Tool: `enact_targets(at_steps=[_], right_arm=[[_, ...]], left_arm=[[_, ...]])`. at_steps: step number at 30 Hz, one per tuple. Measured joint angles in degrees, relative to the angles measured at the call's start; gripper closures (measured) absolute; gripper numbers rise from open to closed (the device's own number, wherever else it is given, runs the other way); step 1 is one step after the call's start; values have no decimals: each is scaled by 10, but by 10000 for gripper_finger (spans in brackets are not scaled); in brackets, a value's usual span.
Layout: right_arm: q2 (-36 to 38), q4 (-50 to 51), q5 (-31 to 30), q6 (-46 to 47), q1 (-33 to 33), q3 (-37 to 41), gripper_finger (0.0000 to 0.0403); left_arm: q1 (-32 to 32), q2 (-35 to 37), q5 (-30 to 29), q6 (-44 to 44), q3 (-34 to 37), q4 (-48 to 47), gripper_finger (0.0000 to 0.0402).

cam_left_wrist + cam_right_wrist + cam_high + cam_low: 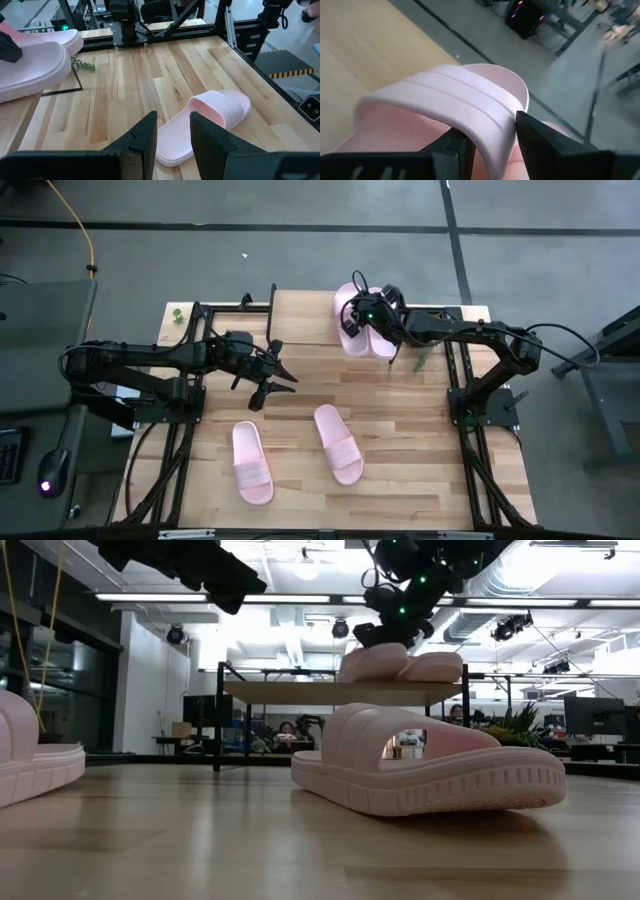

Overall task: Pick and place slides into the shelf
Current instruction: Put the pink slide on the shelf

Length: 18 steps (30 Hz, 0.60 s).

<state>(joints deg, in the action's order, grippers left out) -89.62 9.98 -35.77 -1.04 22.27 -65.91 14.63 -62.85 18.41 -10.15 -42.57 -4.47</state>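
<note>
1. Expect the slides to be light, soft foam with a bendy ribbed strap; pinch the strap's edge, as your right hand does now on one slide over the shelf.
2. Your left hand hovers spread above the bench, empty.
3. Count four slides: two on the shelf, two on the bench.

Pale pink on all four slides, with ribbed lines across each wide strap and grooved sole edges. Light wood grain in blond and tan strips over the surface, the same pale wood on the shelf top above thin black legs. Black on both arms and the fingers; grey on the floor.
</note>
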Motion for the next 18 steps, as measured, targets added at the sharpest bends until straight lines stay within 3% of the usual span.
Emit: enact_targets(at_steps=[7,14,18], right_arm=[[0,10,45,28,-2,1,279],[0,18,3,41,-2,-5,279],[0,30,11,53,-2,-5,279]], left_arm=[[0,0,0,1,0,0,300],[0,0,0,2,0,0,300],[0,0,0,2,0,0,300]])
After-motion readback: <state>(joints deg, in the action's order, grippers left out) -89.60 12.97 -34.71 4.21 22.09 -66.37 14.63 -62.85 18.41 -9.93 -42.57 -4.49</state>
